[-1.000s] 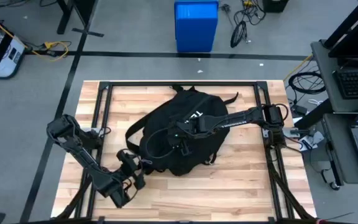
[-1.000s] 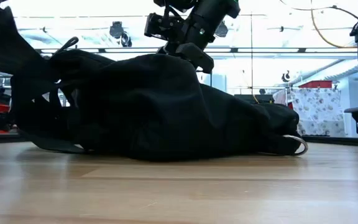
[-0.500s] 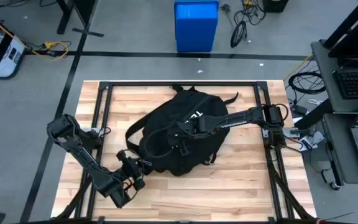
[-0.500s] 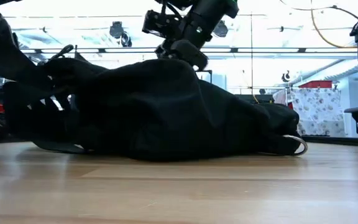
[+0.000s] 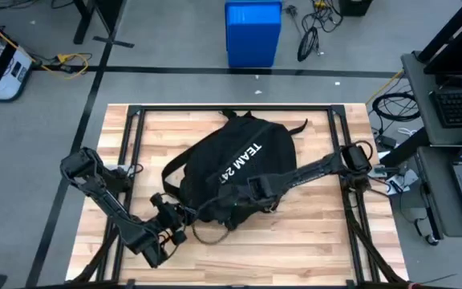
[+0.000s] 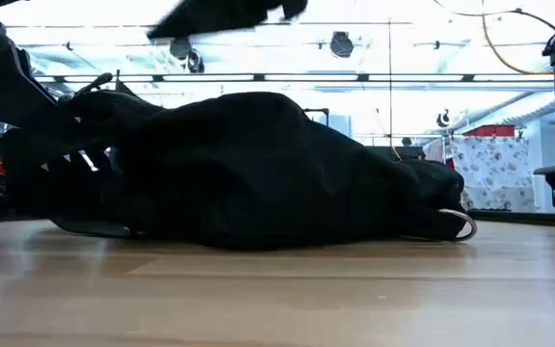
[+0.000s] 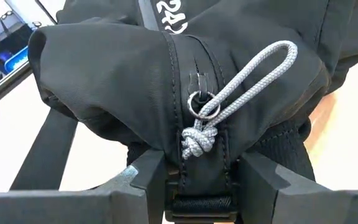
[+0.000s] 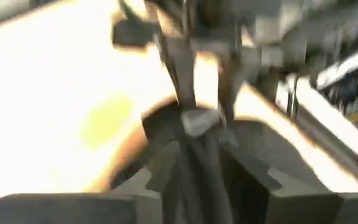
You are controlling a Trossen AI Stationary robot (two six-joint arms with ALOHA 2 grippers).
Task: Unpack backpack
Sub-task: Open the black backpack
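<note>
The big black backpack [image 5: 231, 172] is lying in the middle of the wooden table [image 5: 311, 241], with its white "TEAM 24" letters facing up. In the low view it is slumping like a soft dark hill [image 6: 258, 173] on the wood. The left gripper [image 5: 175, 218] is sitting at the near left corner of the bag. In the left wrist view its two dark fingers [image 7: 148, 174] are closing on a black fold of the bag, right by the zipper. A grey cord loop [image 7: 241, 81] with a knot is hanging from a small metal ring [image 7: 202, 104] on the zipper, just above that pinched fold. The right arm [image 5: 319, 168] is reaching across from the right side of the table, low over the near edge of the bag. The right gripper [image 5: 235, 201] is sitting at that near edge. The right wrist view is very blurry, but its fingers [image 8: 166, 171] are squeezing close together around something thin and dark, maybe a strap or cord; what it is cannot be told. The right arm's own thin cable is curling above the wood just in front of the bag, between the two grippers. A blue box [image 5: 253, 32] is standing on the floor past the far end of the table.
</note>
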